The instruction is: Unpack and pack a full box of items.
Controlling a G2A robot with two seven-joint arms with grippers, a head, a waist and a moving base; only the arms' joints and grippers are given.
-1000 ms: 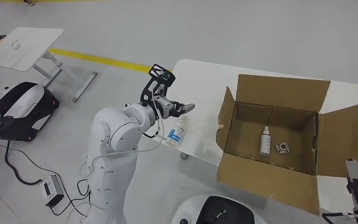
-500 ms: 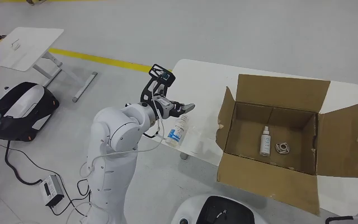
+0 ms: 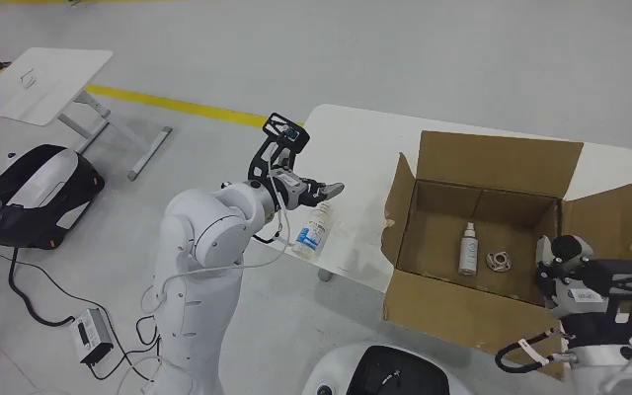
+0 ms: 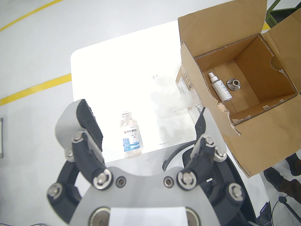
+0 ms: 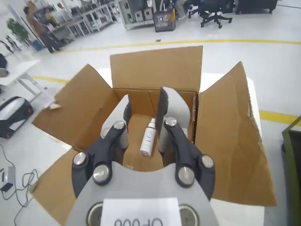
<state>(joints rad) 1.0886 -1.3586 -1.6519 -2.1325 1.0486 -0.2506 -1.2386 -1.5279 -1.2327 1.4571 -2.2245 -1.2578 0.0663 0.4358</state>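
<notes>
An open cardboard box [image 3: 474, 306] stands on the white table [image 3: 355, 148]. Inside it lie a small white spray bottle [image 3: 468, 249] and a metal flange [image 3: 500, 262]. A clear bottle with a blue label [image 3: 312, 234] lies on the table near its front left edge. My left gripper [image 3: 326, 188] hovers above that bottle, open and holding nothing; in its wrist view the gripper [image 4: 142, 108] frames the bottle [image 4: 131, 137]. My right arm [image 3: 583, 286] is at the box's near right corner. The right gripper [image 5: 144, 102] is open over the box's right edge.
The box's flaps [image 5: 232, 128] stand up and outward on all sides, one with a torn edge [image 4: 225, 114]. A second white table [image 3: 49, 79] and a black device [image 3: 44, 193] with cables are on the floor to the left.
My right arm has come into the top view at the box's near right corner. The left arm and the bottle have stayed put.
</notes>
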